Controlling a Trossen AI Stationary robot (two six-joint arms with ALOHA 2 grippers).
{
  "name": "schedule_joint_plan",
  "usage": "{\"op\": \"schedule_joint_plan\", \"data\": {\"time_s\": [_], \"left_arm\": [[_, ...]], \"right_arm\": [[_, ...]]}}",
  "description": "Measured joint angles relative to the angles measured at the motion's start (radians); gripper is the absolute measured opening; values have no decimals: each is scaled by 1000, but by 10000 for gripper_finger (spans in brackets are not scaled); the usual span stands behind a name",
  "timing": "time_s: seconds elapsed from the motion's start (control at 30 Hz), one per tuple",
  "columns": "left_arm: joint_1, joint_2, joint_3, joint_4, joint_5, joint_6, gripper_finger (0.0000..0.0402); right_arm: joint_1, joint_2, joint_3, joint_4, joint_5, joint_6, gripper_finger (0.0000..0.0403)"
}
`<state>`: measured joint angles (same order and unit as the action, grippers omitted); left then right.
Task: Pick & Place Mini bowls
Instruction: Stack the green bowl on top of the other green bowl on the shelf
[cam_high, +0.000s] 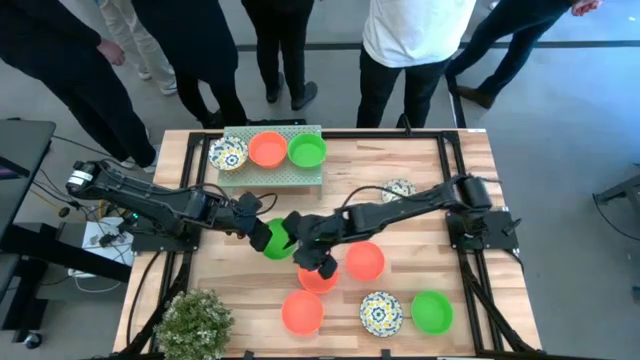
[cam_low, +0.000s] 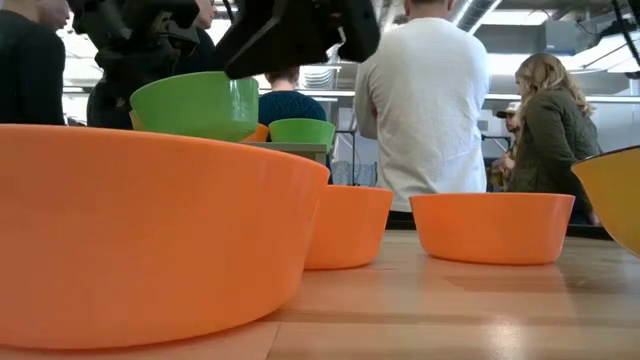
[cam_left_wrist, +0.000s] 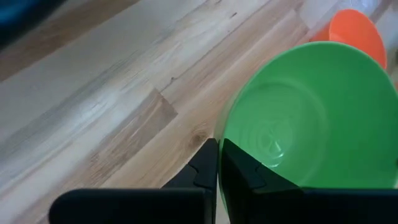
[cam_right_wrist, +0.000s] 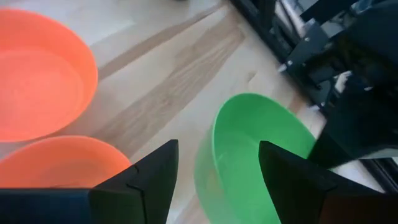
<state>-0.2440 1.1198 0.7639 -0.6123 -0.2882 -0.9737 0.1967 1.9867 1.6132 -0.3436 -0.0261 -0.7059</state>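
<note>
My left gripper (cam_high: 258, 230) is shut on a plain green mini bowl (cam_high: 277, 241) at the table's middle; the low view shows this bowl (cam_low: 195, 104) behind a big orange one. My right gripper (cam_right_wrist: 217, 180) is open and hovers over an orange bowl (cam_high: 318, 279), just right of the green bowl (cam_right_wrist: 255, 155), touching nothing. On the table rest two more orange bowls (cam_high: 365, 260) (cam_high: 302, 311), a floral bowl (cam_high: 381, 313) and a green bowl (cam_high: 432, 311). Another floral bowl (cam_high: 398, 189) is half hidden by the right arm. My left gripper pinches the green bowl's rim (cam_left_wrist: 225, 144) on its left side, one finger (cam_left_wrist: 245, 171) inside the bowl and one (cam_left_wrist: 202, 171) outside. The fingers come down at a slant from the table's left. The bowl is tilted, with its opening turned partly toward the right arm, and looks lifted off the wood.
A green tray (cam_high: 272, 176) at the far edge holds a floral (cam_high: 228, 153), an orange (cam_high: 267, 149) and a green bowl (cam_high: 307, 150). A leafy potted plant (cam_high: 193, 320) stands at the near left corner. Several people stand beyond the far edge.
</note>
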Motion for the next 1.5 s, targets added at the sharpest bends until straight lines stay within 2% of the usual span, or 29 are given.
{"op": "schedule_joint_plan", "data": {"time_s": [0.2,0.43,0.93,1.2,1.3,1.5], "left_arm": [[0,0,0,1,0,-1,12],[0,0,0,4,-17,-1,12],[1,-1,-1,33,-44,-3,20],[38,0,-2,78,-7,-3,93],[37,0,-2,81,-8,-1,118],[32,0,-2,83,-12,7,140]], "right_arm": [[-2,83,118,-127,0,-11,218],[-26,99,144,-178,0,-3,200],[-64,99,142,-203,-21,-11,10],[-51,117,144,-198,-16,-5,7],[-48,127,142,-232,-11,47,5],[-44,119,143,-334,31,130,4]]}}
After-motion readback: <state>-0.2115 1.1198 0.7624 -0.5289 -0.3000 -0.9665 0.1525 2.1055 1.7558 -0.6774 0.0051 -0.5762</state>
